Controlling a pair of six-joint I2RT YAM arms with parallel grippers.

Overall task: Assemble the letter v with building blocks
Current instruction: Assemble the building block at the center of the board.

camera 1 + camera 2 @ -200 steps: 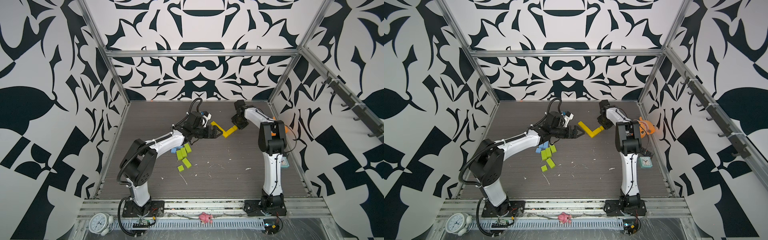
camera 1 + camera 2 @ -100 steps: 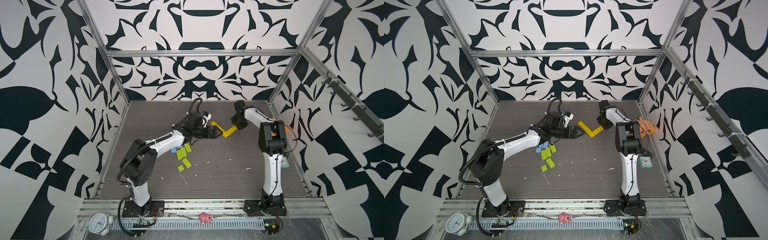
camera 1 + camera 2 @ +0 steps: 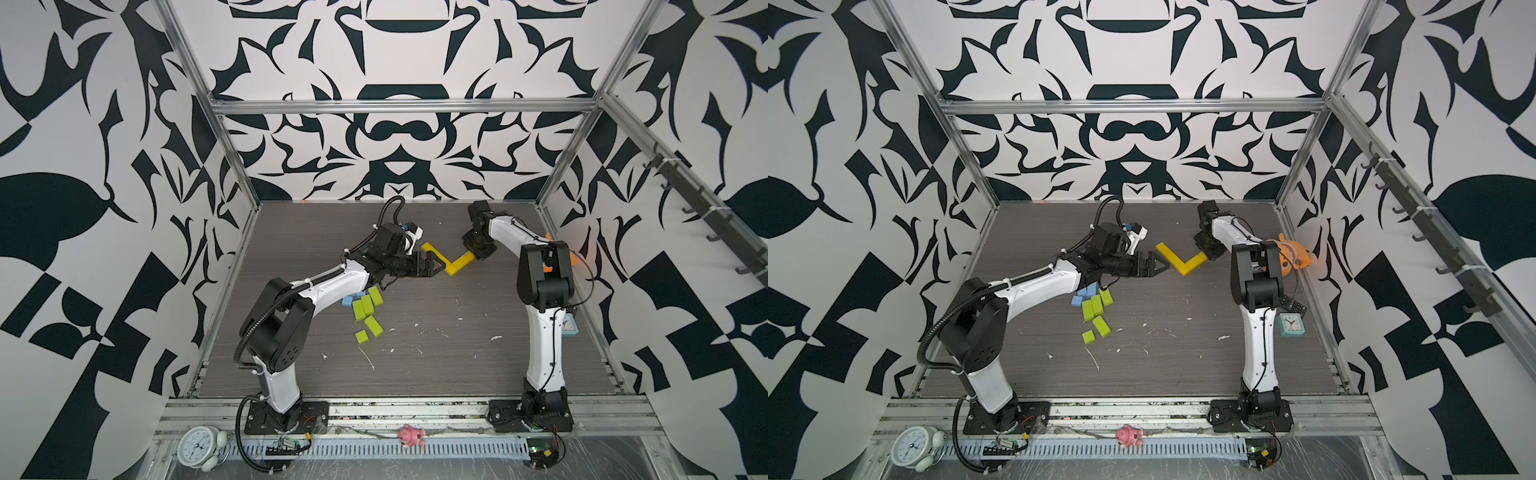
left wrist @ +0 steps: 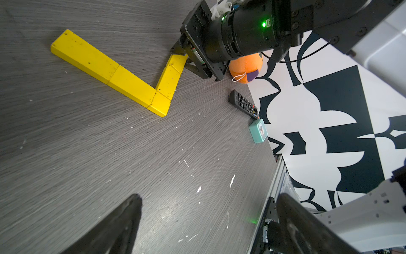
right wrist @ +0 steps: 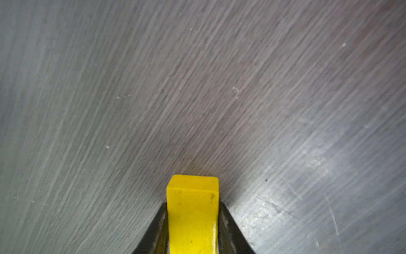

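The grey table has a wood-grain surface with white scratches. At about 1 o'clock from its centre, matte yellow blocks with small dark scuffs lie end to end in a V. The left gripper stands spread wide and holds nothing, just beside the V. The right gripper is closed tightly on the end block. At 9 o'clock, lime green blocks lie in a cluster, with light blue blocks just beside them.

The left arm stretches low and forward, left pincer spread wide and empty. The right arm folds, elbow high, right pincer pointing down, jaws pinching a yellow block.
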